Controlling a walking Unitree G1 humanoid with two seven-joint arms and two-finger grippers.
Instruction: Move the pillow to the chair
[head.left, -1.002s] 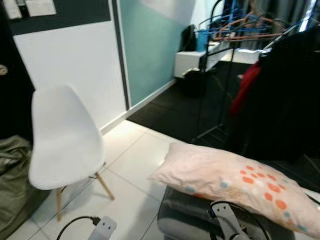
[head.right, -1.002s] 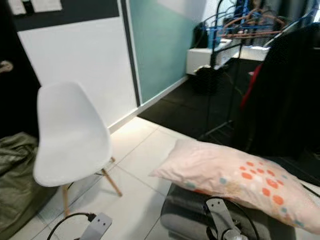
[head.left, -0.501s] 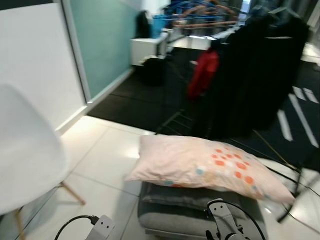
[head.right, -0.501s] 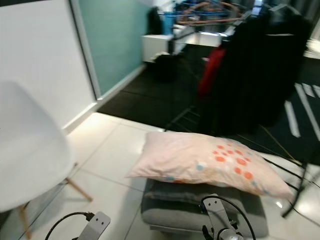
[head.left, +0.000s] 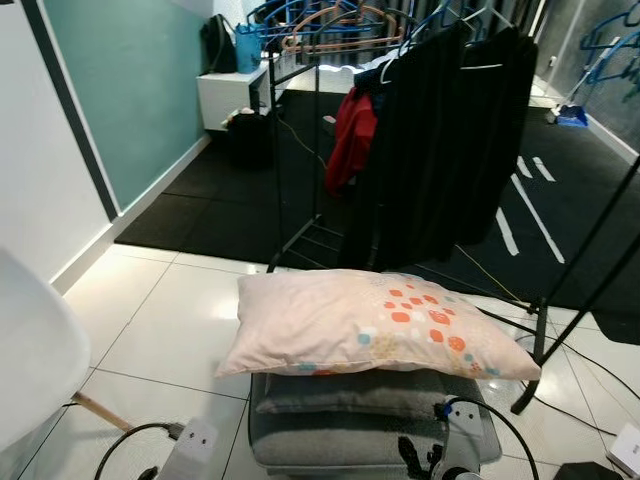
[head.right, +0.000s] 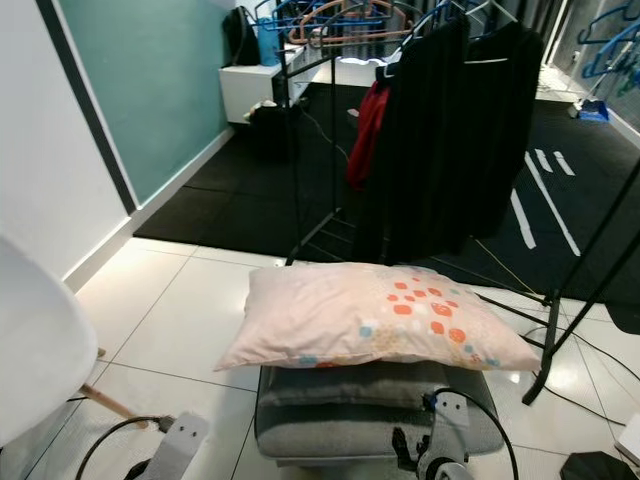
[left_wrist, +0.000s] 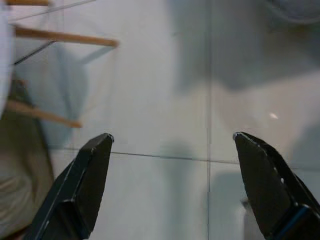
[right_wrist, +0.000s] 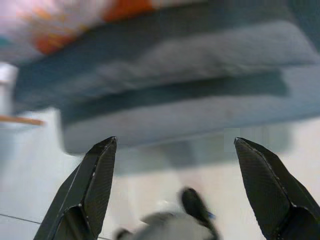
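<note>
Pale pink with orange dots, the pillow (head.left: 370, 325) lies on a grey cushion (head.right: 370, 415) straight ahead of you, the white chair (head.left: 30, 360) at your left. You are at the approach: both the left gripper (left_wrist: 172, 187) and the right gripper (right_wrist: 175, 187) hang spread and empty. Next, reach forward and grasp the pillow.
</note>
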